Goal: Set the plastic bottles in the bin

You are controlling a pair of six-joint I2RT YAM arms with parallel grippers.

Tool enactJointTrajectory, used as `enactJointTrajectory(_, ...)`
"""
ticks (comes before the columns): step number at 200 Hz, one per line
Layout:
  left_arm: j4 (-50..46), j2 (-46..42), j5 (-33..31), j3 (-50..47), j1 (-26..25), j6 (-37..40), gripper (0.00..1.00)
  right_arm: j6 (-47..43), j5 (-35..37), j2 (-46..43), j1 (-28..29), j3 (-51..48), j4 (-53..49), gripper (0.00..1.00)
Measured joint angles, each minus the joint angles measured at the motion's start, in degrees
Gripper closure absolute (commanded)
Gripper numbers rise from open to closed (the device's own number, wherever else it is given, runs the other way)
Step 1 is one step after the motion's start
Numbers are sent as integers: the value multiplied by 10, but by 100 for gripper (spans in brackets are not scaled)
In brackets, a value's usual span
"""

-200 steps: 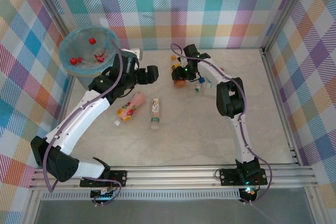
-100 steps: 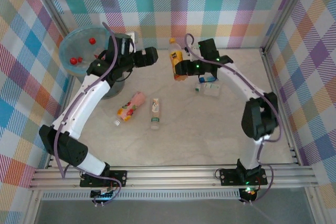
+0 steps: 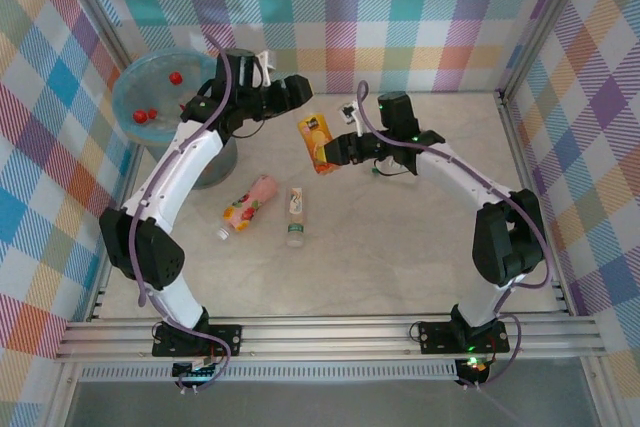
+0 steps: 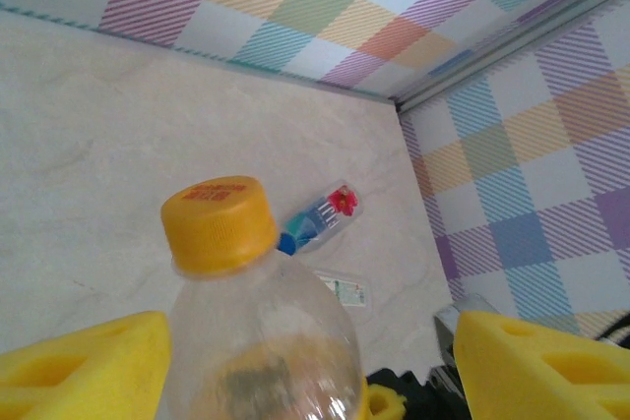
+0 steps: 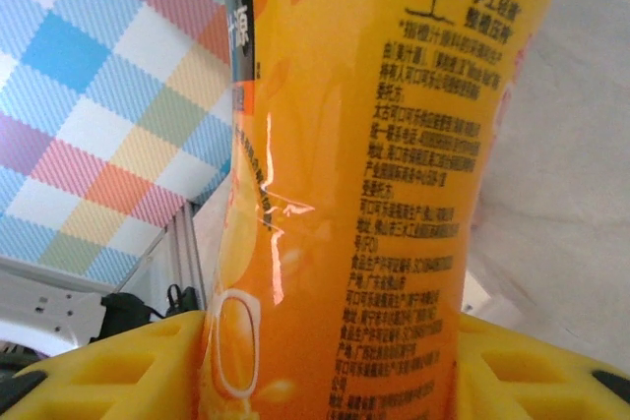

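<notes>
An orange-labelled plastic bottle (image 3: 318, 143) hangs in the air over the middle of the table, with my right gripper (image 3: 340, 147) shut on its body (image 5: 345, 194). My left gripper (image 3: 300, 95) stands open just up and left of it. Its yellow fingers (image 4: 79, 366) straddle the clear neck below the orange cap (image 4: 219, 223), and a gap shows on the right side. A pink bottle (image 3: 250, 204) and a green-white bottle (image 3: 296, 215) lie on the table. The bin (image 3: 125, 97) with its blue liner stands at the far left, with red-capped bottles (image 3: 150, 114) inside.
A blue-capped bottle (image 4: 320, 215) and a flat clear one (image 4: 340, 289) lie near the back right corner, under my right arm. Checked walls close the table on three sides. A metal rail (image 3: 330, 332) runs along the near edge.
My right gripper lifted the orange bottle off the table and carried it left. My left gripper swung from the bin side to the bottle's cap end, and its jaws have narrowed.
</notes>
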Motion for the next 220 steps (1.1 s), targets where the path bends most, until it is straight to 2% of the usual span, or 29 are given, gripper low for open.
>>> enactJointTrajectory(30, -5, 8, -9, 0, 2, -3, 33, -1, -2, 0, 13, 0, 3, 48)
enactJointTrajectory(60, -6, 8, -17, 0, 7, -3, 46, -5, -2, 0, 21, 0, 7, 47)
enactJointTrajectory(95, -14, 8, -20, 0, 12, -6, 69, -10, 0, 0, 24, 0, 6, 47)
enactJointTrajectory(117, -13, 8, -20, 0, 13, -7, 73, -12, 5, 0, 26, 0, 6, 47)
enactJointTrajectory(132, -13, 8, -20, 0, 17, -7, 80, -14, 8, 0, 26, 0, 6, 47)
enactJointTrajectory(151, -13, 8, -19, 0, 21, -7, 81, -19, 10, 0, 26, 0, 5, 46)
enactJointTrajectory(164, -14, 8, -16, 0, 23, -7, 88, -22, 12, 0, 26, 0, 4, 42)
enactJointTrajectory(187, -15, 8, -15, 0, 24, -7, 100, -27, 18, 0, 29, 0, 2, 26)
enactJointTrajectory(220, -18, 8, -25, 11, 30, -4, 100, -22, 35, 2, 35, 24, -23, 20)
